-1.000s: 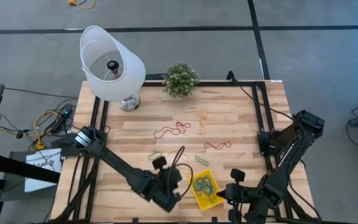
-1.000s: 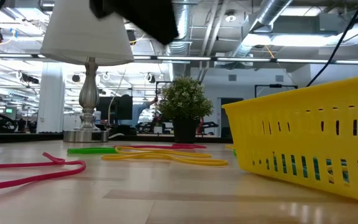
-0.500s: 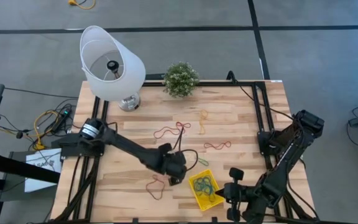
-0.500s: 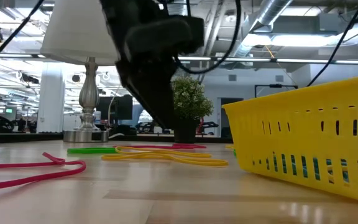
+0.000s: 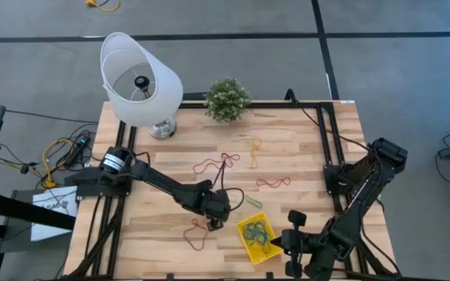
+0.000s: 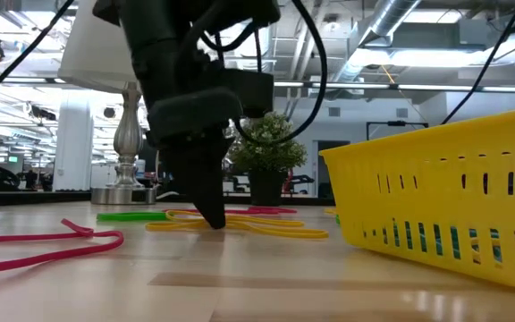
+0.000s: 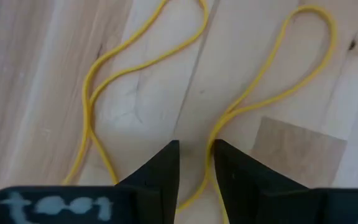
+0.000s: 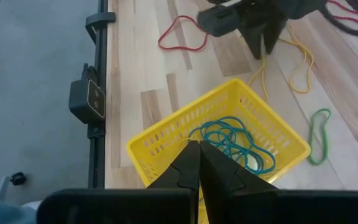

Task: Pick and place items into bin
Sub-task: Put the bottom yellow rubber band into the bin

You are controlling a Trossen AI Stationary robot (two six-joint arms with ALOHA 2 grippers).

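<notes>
The yellow bin [image 5: 258,237] sits near the table's near edge with grey-blue loops [image 8: 229,140] inside. My left gripper [image 5: 213,218] stands just left of it, pointing down, tips at the table on a yellow loop [image 7: 98,81]. Its fingers are open by a narrow gap, and one strand [image 7: 215,127] runs between them. Loose loops lie flat on the wood: red [image 5: 198,233], red [image 5: 216,162], red [image 5: 273,183], orange [image 5: 255,150] and green [image 5: 254,201]. My right gripper [image 8: 199,163] is shut and holds nothing, at the right edge of the bin. My left gripper comes at the yellow loop from above, a finger [image 7: 166,163] on either side of one strand where it lies on the table [image 6: 213,223]. A gap still shows beside the strand, so I cannot tell whether the fingers touch it.
A white lampshade [image 5: 141,78] on a metal base stands at the far left corner, with a small potted plant [image 5: 226,99] beside it at the far edge. Black rails run along the table's left and right sides [image 5: 328,140]. Bare wood lies between the scattered loops.
My left gripper has swung from the table's near edge toward the far side, then dropped until its tips reach the table on the yellow loop. The red loop near the near edge, covered by the arm before, now shows. The right arm has kept still.
</notes>
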